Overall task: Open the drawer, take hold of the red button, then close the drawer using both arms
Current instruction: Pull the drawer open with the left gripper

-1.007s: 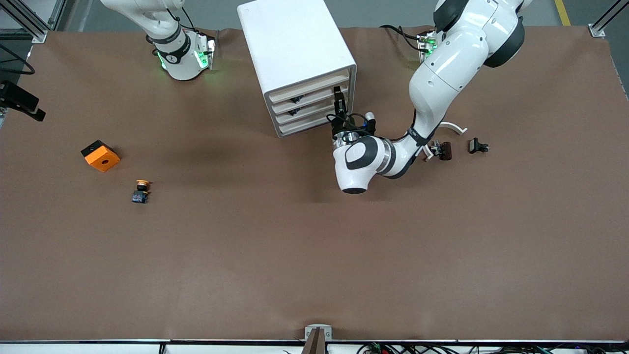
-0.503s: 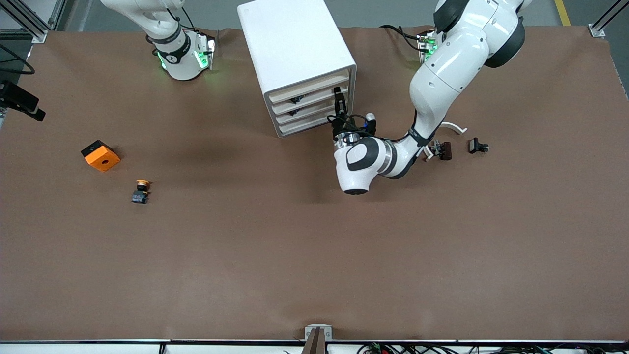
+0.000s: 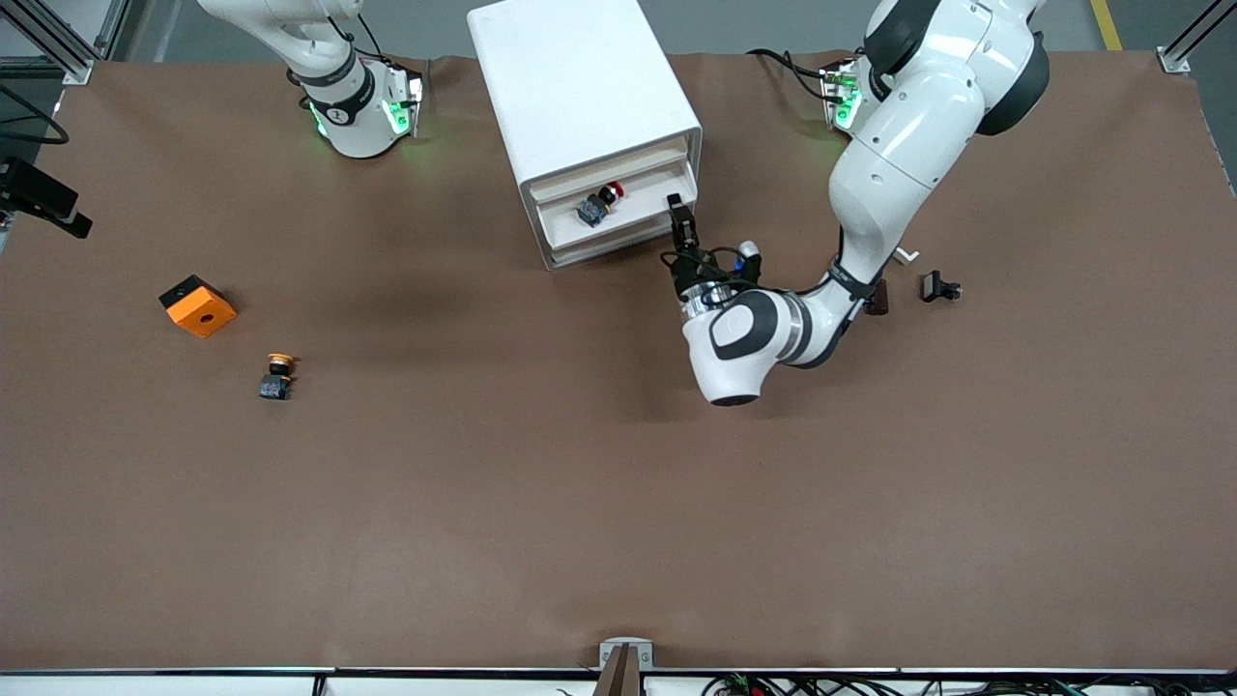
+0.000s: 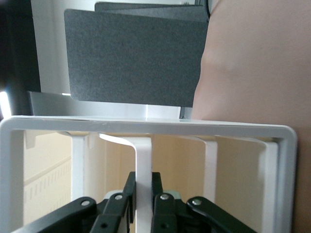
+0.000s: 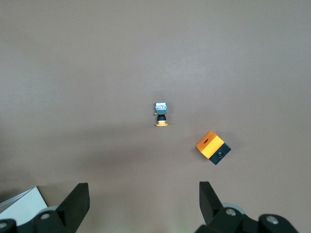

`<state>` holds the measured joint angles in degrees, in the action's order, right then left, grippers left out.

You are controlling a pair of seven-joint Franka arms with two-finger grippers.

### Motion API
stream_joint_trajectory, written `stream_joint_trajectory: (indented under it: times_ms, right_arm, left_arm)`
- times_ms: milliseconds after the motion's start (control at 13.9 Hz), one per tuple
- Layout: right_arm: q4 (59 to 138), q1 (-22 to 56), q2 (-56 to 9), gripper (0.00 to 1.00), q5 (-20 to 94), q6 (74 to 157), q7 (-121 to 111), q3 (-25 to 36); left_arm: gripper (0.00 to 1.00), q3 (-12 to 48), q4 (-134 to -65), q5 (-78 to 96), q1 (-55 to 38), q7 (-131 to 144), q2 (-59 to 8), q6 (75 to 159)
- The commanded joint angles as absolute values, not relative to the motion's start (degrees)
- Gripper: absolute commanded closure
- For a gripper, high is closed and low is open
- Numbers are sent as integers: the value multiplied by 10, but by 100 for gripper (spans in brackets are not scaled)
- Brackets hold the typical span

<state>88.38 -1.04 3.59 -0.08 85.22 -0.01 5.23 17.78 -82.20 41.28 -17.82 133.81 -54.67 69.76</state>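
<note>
Left end effector [image 3: 678, 215] is clamped on the drawer [image 3: 618, 209] handle, drawer pulled out, red button [image 3: 596, 205] inside. Right end effector [image 5: 143, 201] waits, fingers apart.

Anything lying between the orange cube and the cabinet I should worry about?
No. In the front view the stretch of table between the orange cube and the cabinet is bare; the orange-capped button lies nearer the camera, off that line.
</note>
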Motion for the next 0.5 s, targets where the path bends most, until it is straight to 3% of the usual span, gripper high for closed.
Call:
stream_joint_trajectory:
  times_ms: [0,216,432]
  right_arm:
    - [878,-16,41,0,4,849,-1,50]
    - [877,-18,33,0,11,851,-1,51]
    - [869,-6,-17,0,10,850,-2,47]
  left_arm:
    - [100,170,-799,432,-162,1346,-549,693]
    - [100,168,-790,433,-140,1347,-548,693]
    - [100,167,-780,437,-117,1347,-548,693]
